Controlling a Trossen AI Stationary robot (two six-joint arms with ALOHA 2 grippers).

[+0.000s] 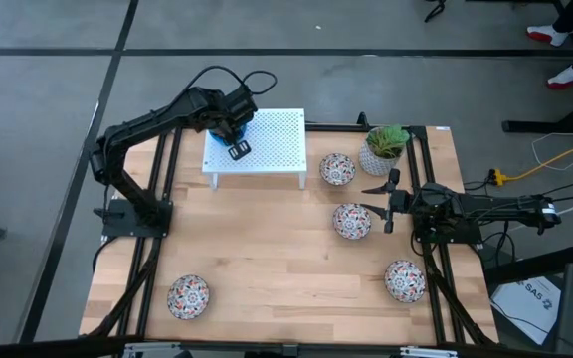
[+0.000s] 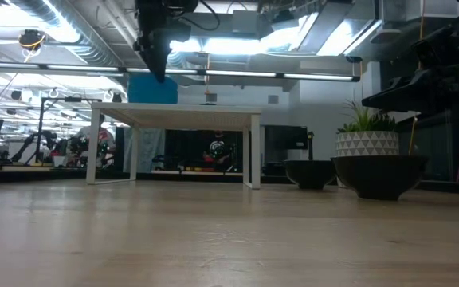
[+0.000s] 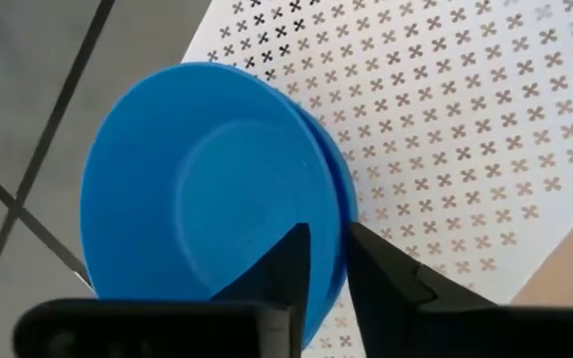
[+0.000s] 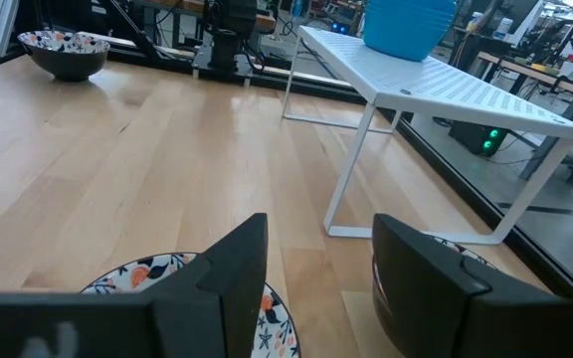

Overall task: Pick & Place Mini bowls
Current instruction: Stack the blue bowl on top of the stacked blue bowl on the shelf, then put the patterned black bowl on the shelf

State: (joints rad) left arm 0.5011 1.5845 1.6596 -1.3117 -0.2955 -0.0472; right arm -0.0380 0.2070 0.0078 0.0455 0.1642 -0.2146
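Blue mini bowls (image 1: 219,125) sit stacked at the far left corner of a white perforated stand (image 1: 267,149); they also show in the low view (image 2: 152,89) and the right wrist view (image 4: 406,25). My left gripper (image 1: 233,139) is over the stack, slightly open at the top bowl's rim. Floral mini bowls rest on their bases on the wooden table: one by the stand's right leg (image 1: 337,169), one mid-right (image 1: 351,221), one near right (image 1: 404,280), one near left (image 1: 188,296). My right gripper (image 1: 387,201) hangs open just right of the mid-right floral bowl (image 4: 137,276), touching nothing. My left gripper straddles the top blue bowl's rim (image 3: 338,214) without gripping it, one finger (image 3: 285,261) inside the bowl and one (image 3: 386,270) outside. The fingers come from above, pointing down. The bowl sits level, nested on the stack on the stand.
A white pot with a green plant (image 1: 384,149) stands at the far right, close behind my right arm. Black frame rails (image 1: 157,199) run along the table's left and right sides. Bare wood (image 1: 267,249) lies between the stand and the near edge.
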